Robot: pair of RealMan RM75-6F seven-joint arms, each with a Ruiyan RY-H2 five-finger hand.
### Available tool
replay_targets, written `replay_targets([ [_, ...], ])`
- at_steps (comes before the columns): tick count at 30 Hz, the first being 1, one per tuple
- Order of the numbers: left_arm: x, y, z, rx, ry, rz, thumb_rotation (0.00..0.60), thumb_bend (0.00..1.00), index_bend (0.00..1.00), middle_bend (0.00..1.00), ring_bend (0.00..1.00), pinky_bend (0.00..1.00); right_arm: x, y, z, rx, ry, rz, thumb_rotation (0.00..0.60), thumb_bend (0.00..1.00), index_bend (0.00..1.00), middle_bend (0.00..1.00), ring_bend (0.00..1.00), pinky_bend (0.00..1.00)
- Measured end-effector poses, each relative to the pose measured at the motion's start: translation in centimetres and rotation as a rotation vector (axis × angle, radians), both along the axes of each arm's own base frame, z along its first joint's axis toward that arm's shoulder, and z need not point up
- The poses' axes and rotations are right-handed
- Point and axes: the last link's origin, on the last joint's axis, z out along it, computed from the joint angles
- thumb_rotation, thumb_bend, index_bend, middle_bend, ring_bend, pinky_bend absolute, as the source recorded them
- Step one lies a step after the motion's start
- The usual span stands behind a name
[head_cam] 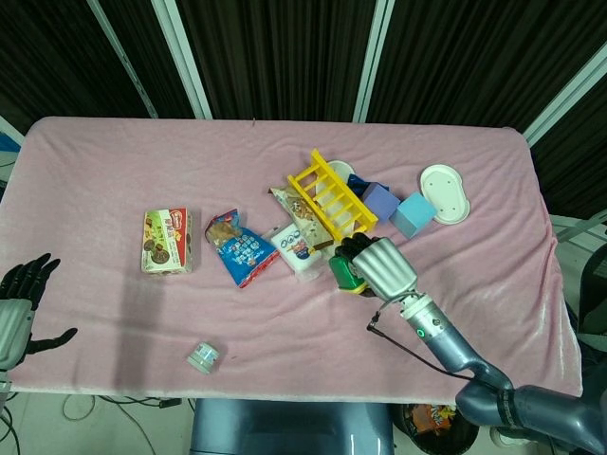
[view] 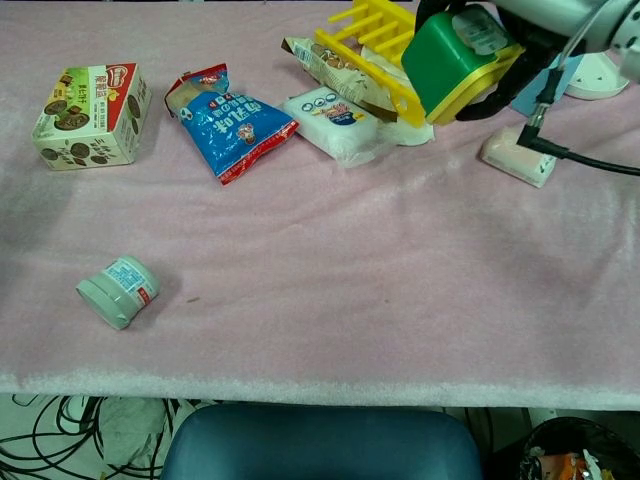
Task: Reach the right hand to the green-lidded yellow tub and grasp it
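Observation:
My right hand [head_cam: 381,265] grips the green-lidded yellow tub [head_cam: 344,271] and holds it off the pink cloth, tilted with the green lid toward the camera. In the chest view the tub [view: 455,66] fills the upper right, and only part of the right hand [view: 545,12] shows at the top edge, fingers wrapped round the tub. My left hand [head_cam: 19,301] hangs at the far left edge, above the table, fingers spread and holding nothing.
A yellow rack [head_cam: 330,197], snack packets [head_cam: 240,248], a white pouch [head_cam: 297,248], a biscuit box [head_cam: 167,241], blue and purple blocks [head_cam: 412,214], a white dish [head_cam: 446,193], a small jar [head_cam: 203,356] and a pale bar [view: 516,158] lie on the cloth.

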Motion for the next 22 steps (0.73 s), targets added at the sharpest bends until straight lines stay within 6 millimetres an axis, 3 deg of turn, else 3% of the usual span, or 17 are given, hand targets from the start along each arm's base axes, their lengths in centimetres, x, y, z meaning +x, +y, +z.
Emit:
replay_targets([
  [7, 0.3, -0.3, -0.1, 0.000, 0.012, -0.028, 0.600, 0.00, 0.00, 0.00, 0.00, 0.00, -2.6, 6.2, 3.9, 0.011, -0.248, -0.138, 0.600, 0.36, 0.83, 0.69, 0.65, 0.70],
  [14, 0.2, -0.5, -0.1, 0.004, 0.014, -0.030, 0.600, 0.00, 0.00, 0.00, 0.00, 0.00, -5.6, 11.3, 5.8, 0.028, -0.457, -0.251, 0.600, 0.36, 0.83, 0.69, 0.65, 0.70],
  [17, 0.2, -0.5, -0.1, 0.003, 0.014, -0.033, 0.600, 0.00, 0.00, 0.00, 0.00, 0.00, -7.2, 13.2, 6.3, 0.018, -0.523, -0.286, 0.600, 0.36, 0.83, 0.69, 0.65, 0.70],
  [22, 0.3, -0.5, -0.1, 0.002, 0.011, -0.042, 0.600, 0.00, 0.00, 0.00, 0.00, 0.00, -9.3, 14.5, 6.8, -0.006, -0.535, -0.298, 0.600, 0.36, 0.83, 0.69, 0.65, 0.70],
])
